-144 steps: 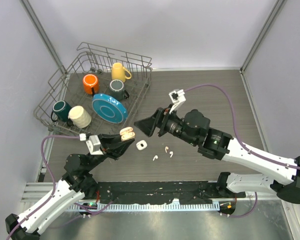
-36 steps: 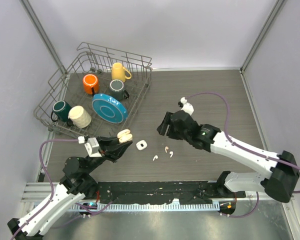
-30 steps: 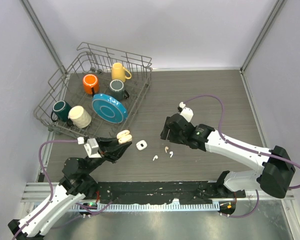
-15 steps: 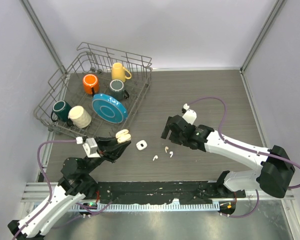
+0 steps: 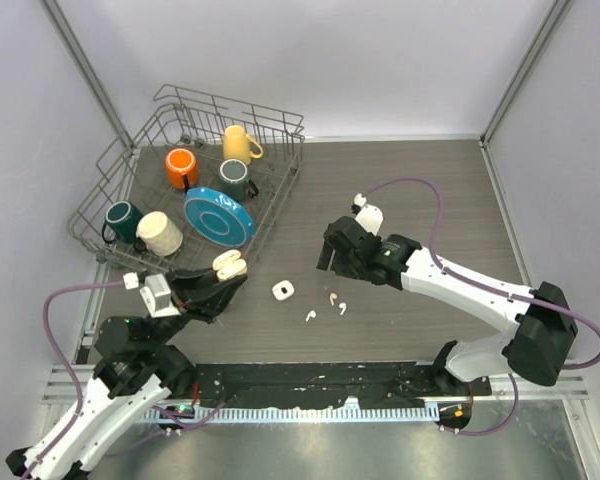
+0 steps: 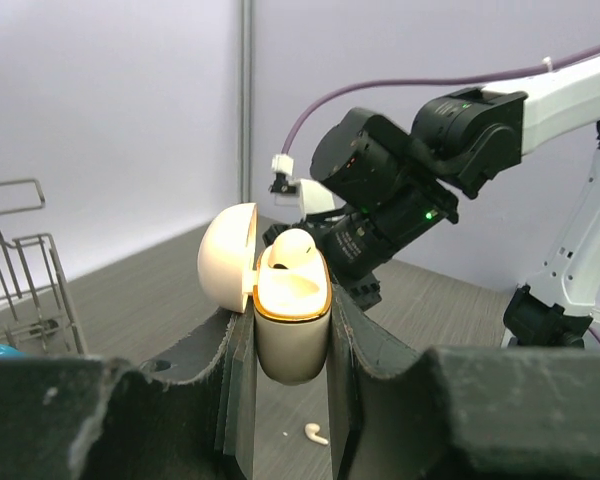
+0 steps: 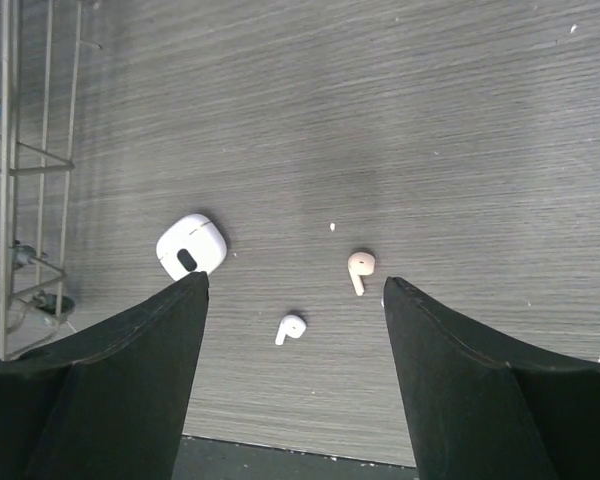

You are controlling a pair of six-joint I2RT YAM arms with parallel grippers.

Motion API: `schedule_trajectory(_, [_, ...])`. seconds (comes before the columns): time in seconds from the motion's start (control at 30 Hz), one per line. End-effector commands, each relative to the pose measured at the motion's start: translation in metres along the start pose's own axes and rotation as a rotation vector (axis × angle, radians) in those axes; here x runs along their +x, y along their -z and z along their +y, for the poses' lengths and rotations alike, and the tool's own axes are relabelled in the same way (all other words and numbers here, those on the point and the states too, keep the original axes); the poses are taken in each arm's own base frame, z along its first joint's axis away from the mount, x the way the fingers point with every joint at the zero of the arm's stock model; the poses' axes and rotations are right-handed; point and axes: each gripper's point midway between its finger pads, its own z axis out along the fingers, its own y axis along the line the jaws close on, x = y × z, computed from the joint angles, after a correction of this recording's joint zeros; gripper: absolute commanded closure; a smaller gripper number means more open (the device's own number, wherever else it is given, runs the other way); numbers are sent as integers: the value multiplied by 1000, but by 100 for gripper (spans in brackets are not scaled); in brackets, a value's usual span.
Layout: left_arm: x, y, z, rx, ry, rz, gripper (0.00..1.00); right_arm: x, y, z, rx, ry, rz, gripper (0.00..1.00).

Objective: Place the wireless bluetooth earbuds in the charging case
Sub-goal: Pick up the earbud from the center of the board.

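Since the previous frame, the left claw (image 6: 288, 345) has been drawn back toward the surface's left edge. It is pinching one open cream charging case (image 6: 290, 320) with one earbud (image 6: 292, 248) seated in it. Three loose earbuds (image 5: 332, 297) are counted on the surface (image 5: 420, 190) near its near edge, beside one white case (image 5: 283, 290). The right claw (image 7: 292, 285) is held spread above them. One dish rack (image 5: 108, 172) in the far left corner holds five mugs (image 5: 182, 165) and one plate (image 5: 220, 215).
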Motion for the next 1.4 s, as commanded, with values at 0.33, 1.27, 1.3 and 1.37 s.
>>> schedule_trajectory(0.33, [2, 29, -7, 0, 32, 21, 100, 9, 23, -12, -110, 65, -2, 25])
schedule_trajectory(1.27, [20, 4, -5, 46, 7, -44, 100, 50, -35, -4, -23, 94, 147, 39])
schedule_trajectory(1.3, [20, 4, -3, 39, 6, -48, 100, 51, -38, -6, -8, 85, 147, 41])
schedule_trajectory(1.37, [19, 5, -4, 41, 7, -56, 100, 54, -46, -11, 28, 82, 147, 43])
